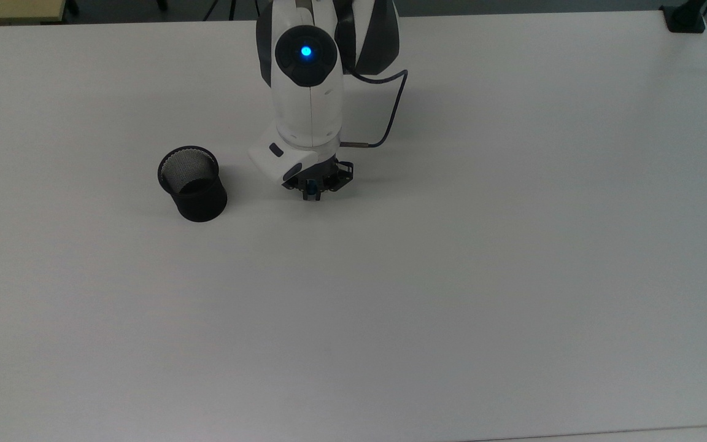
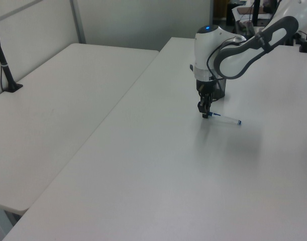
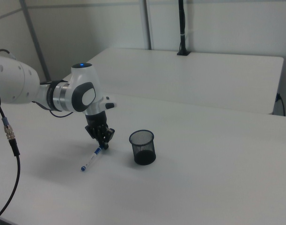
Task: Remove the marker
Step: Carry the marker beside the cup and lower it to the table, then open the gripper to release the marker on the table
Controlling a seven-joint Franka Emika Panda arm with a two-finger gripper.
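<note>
Since the marker (image 3: 91, 159) is already out of the mesh cup (image 3: 143, 146) and down on the table (image 1: 452, 276), I judge the removal mostly done; what's left, as I read it, is letting go and pulling my arm clear. In the right view the cup stands upright and looks empty, near the marker but apart from it, on the right view's right. The marker lies nearly flat, maybe a touch raised at the held end, I can't tell for sure.

My gripper (image 2: 205, 114) sits low over the table, pointing down. The fingers (image 3: 104, 144) are drawn in tight around the marker's blue-capped end, so I call it a grip on the cap end only. In the left view the white barrel runs away from the fingertips toward the left view's right, ending in the blue tip, well clear of the gripper. In the top view I see just a bit of blue between the fingertips at the gripper (image 1: 311, 195), cup (image 1: 193, 184) off to the top view's left.
</note>
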